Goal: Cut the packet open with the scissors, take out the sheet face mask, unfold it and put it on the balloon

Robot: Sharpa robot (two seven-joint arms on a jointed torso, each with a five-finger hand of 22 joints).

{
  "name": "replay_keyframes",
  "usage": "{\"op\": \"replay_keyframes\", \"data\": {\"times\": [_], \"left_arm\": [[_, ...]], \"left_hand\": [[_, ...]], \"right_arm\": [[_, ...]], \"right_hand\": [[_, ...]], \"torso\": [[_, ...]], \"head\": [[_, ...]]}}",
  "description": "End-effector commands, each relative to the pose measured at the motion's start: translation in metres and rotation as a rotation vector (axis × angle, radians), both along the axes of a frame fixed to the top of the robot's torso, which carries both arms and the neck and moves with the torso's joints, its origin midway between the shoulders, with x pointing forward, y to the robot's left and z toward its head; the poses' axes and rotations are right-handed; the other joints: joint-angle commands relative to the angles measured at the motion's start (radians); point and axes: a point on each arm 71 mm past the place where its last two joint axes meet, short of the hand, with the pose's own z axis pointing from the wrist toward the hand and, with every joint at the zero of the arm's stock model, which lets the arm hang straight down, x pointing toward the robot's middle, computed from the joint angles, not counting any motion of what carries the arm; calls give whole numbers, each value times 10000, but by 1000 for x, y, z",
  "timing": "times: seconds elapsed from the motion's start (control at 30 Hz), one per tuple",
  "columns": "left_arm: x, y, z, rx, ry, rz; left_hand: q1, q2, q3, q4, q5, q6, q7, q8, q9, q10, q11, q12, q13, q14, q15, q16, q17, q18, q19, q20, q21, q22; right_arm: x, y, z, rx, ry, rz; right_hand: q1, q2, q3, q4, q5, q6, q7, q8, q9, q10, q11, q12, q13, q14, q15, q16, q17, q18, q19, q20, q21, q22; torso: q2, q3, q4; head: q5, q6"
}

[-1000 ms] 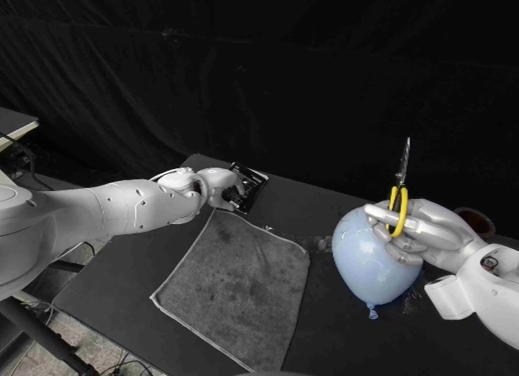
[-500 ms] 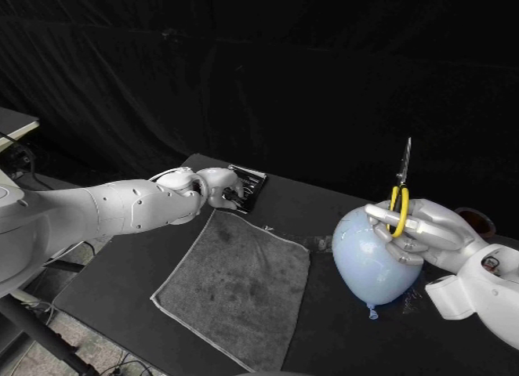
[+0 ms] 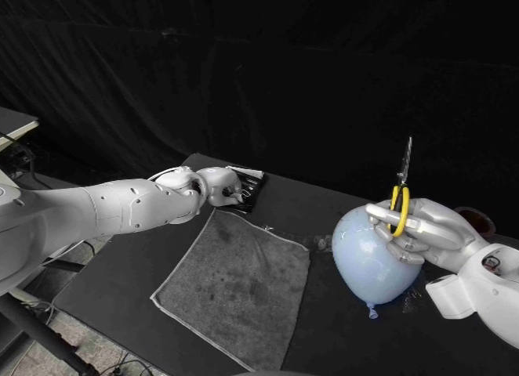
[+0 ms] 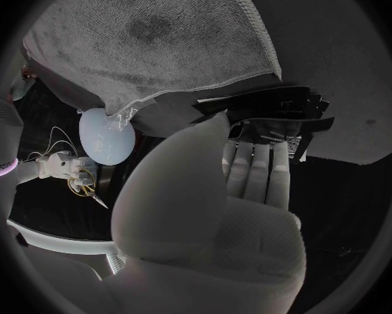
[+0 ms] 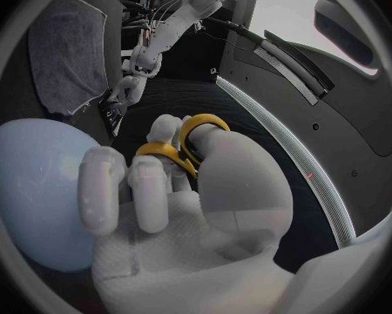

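Left hand has closed its grip on the packet; right side unchanged. Black table: grey towel lies flat mid-table, pale blue balloon near its right edge. Right hand, just beside the balloon, grips the yellow-handled scissors, blades up. Left hand's fingers hold the dark packet at the table's far edge, just past the towel's far corner.

The black table carries a grey cloth spread flat across its left half, one long edge running toward the front. Just past the cloth's far corner, near the table's far left edge, lies the dark packet. To the right of the cloth stands the pale blue balloon, knot downward; whether the knot touches the table cannot be told.
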Motion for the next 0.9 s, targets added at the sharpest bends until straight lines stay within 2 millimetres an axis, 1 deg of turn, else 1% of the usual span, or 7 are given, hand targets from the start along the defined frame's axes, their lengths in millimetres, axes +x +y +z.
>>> {"op": "replay_keyframes", "data": {"times": [0.03,0.23,0.4,0.47,0.63,0.8,0.9], "left_arm": [[-8,-1,-16,18,1142,-75],[-11,-3,-17,-339,1492,-102],[-11,-3,-18,-907,1937,153],[-10,-2,-18,-1232,2133,342],[-8,1,-15,-2042,2408,807],[-6,5,-13,-2970,2680,1314],[-6,7,-13,-3251,2837,1477]], "left_hand": [[-77,68,151,9,-27,109,6,78,13,97,-1,-42,-14,95,-15,-46,358,100,65,0,50,-23],[-227,6,341,-2,-30,182,-15,149,55,127,46,-49,-14,135,24,-94,327,93,151,32,64,-42],[-452,-58,417,10,-33,291,-13,255,118,141,133,-50,-13,166,117,-145,297,79,170,105,49,-73],[-619,-89,380,19,-36,320,3,300,150,142,243,-51,-12,183,218,-170,284,58,138,183,20,-97],[-751,-88,340,2,-35,347,68,355,188,100,294,-59,-13,163,299,-229,257,58,87,269,-25,-131],[-1255,258,386,60,-35,126,208,262,158,-61,414,-63,-13,59,399,-383,191,72,-218,385,-192,-209],[-1363,317,418,52,-34,59,268,224,139,-132,434,-63,-12,18,422,-437,168,70,-381,408,-269,-233]], "right_arm": [[0,0,1,47,-152,78],[0,0,1,35,-162,53],[1,-1,1,16,-182,42],[1,-1,1,7,-192,37],[1,-1,1,-11,-211,27],[2,-2,1,-37,-230,17],[2,-2,1,-48,-238,13]], "right_hand": [[211,147,136,-91,-12,16,-45,-51,9,2567,-861,10800,3111,1042,-94,50,2627,-3,328,16,-19,2075],[198,151,148,-91,-13,22,-44,-63,13,2567,-861,10800,3111,1042,-94,50,2627,1,318,16,-38,2070],[198,151,148,-91,-13,22,-44,-63,13,2567,-861,10800,3111,1042,-94,50,2627,1,318,16,-38,2070],[191,151,158,-94,-12,24,-44,-73,17,2567,-860,10800,3111,1042,-94,50,2627,6,307,16,-60,2063],[191,151,158,-94,-12,24,-44,-73,17,2567,-860,10800,3111,1042,-94,50,2627,6,307,16,-60,2063],[191,151,158,-94,-12,24,-44,-73,17,2567,-860,10800,3111,1042,-94,50,2627,6,307,16,-60,2063],[183,155,168,-95,-13,27,-42,-83,20,2567,-860,10800,3111,1042,-94,50,2627,8,303,16,-67,2061]], "torso": [[1,1,3],[1,-7,5],[1,-9,9],[2,-9,8],[3,-2,4],[-1,0,-5],[0,1,-10]], "head": [[-13,1],[-25,3],[-34,10],[-27,15],[-11,9],[-13,7],[-17,10]]}}
